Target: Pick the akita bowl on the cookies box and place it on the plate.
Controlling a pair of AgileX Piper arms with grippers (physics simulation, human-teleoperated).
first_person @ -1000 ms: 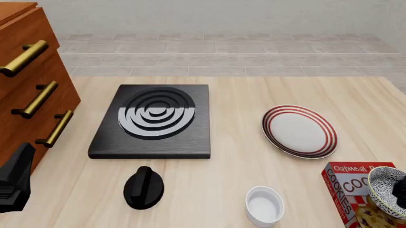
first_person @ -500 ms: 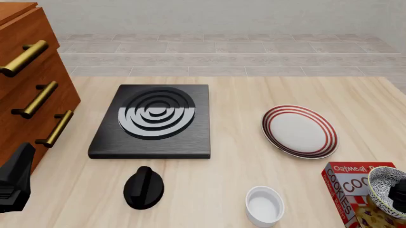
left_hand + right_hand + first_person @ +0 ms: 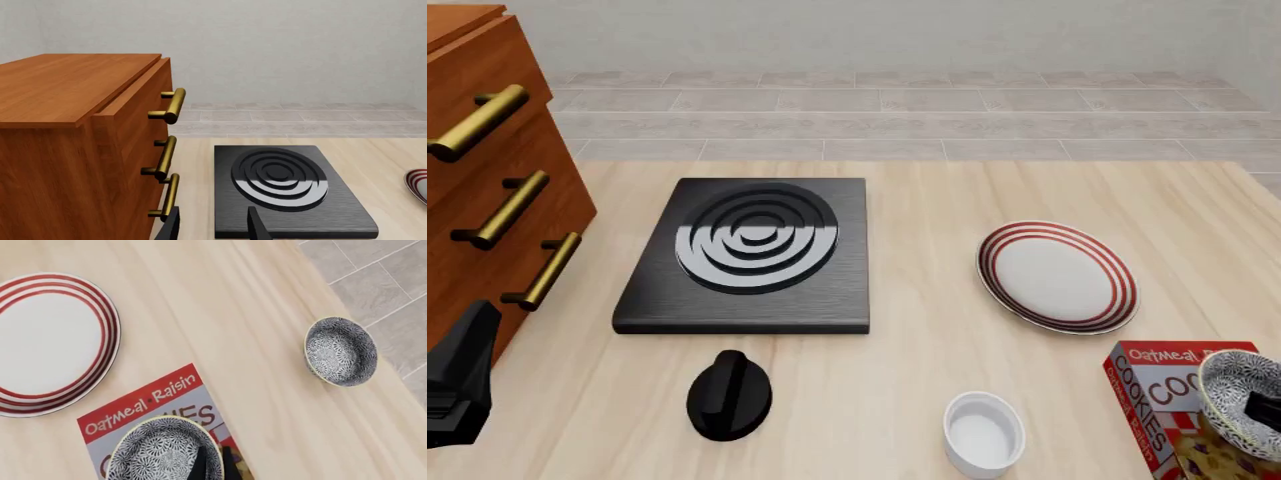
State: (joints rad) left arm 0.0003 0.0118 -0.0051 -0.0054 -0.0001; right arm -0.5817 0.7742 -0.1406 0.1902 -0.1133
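A pale wood table with a faint lengthwise grain fills the lower part of the front view. At its left edge stands a reddish-brown wooden cabinet with three drawers, each carrying a brass bar handle. Beyond the table's far edge lies a floor of grey rectangular tiles laid in rows, running back to a plain light-grey wall. The light is even and soft, with only faint shadows
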